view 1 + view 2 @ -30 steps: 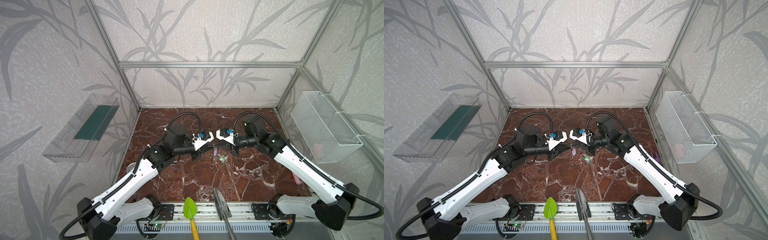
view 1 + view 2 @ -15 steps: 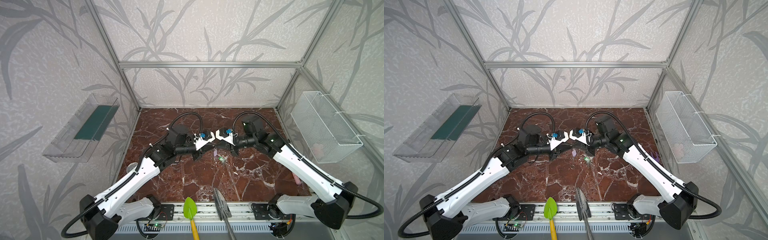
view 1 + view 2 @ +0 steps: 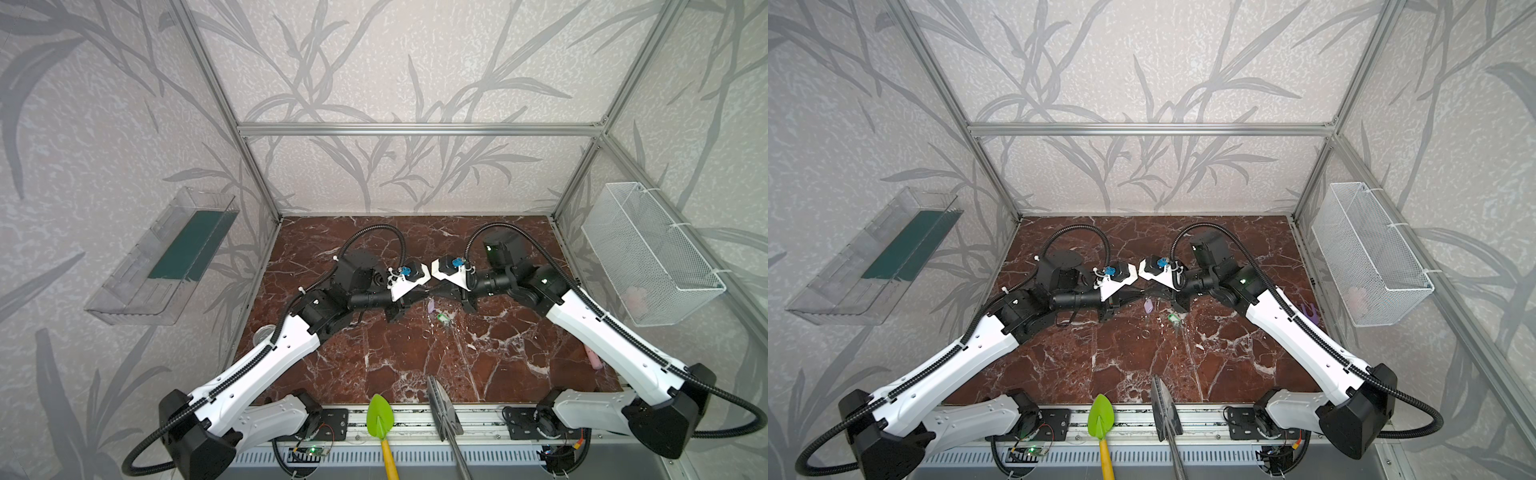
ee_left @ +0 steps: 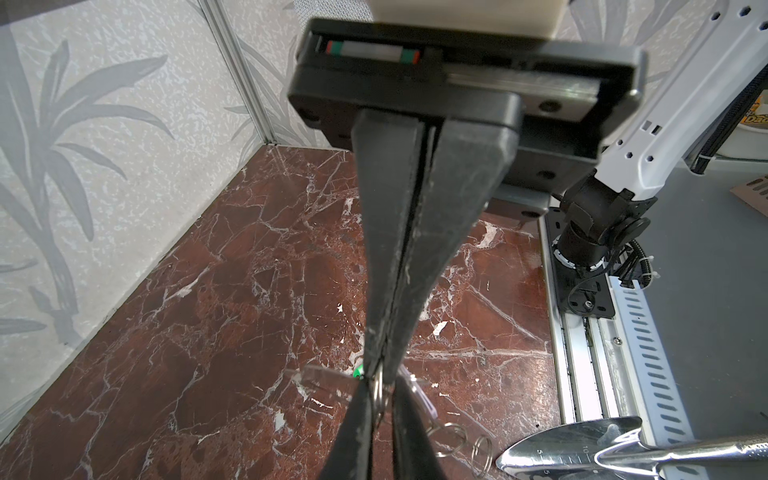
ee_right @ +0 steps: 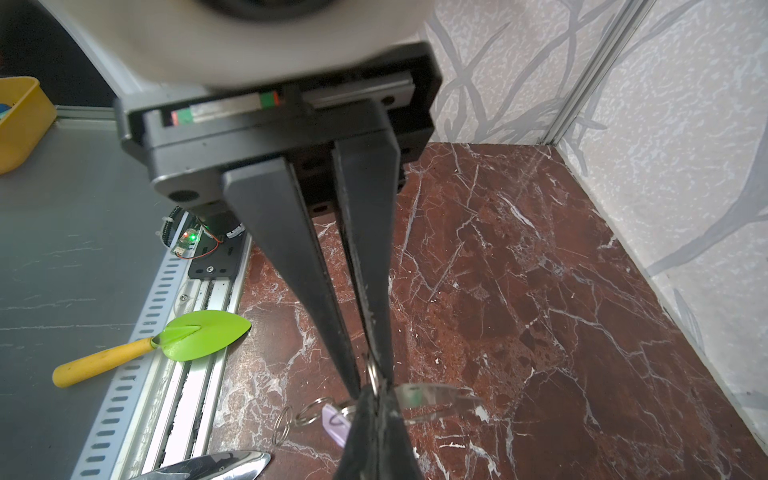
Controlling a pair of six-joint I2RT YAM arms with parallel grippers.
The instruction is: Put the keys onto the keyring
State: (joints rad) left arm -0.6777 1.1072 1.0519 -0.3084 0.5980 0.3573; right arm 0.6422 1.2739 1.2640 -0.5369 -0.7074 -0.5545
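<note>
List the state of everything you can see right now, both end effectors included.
left end effector: shut on the keyring
right end effector: shut on the keyring
keyring: pinched from both sides at once
lilac key: joined to small linked rings beside the grip
green key: near the fingertips, cannot tell whether threaded
green trowel: lying at the front rail, untouched

Left gripper (image 4: pixel 380 370) now narrower on the keyring (image 4: pixel 377 388) than a second ago.
</note>
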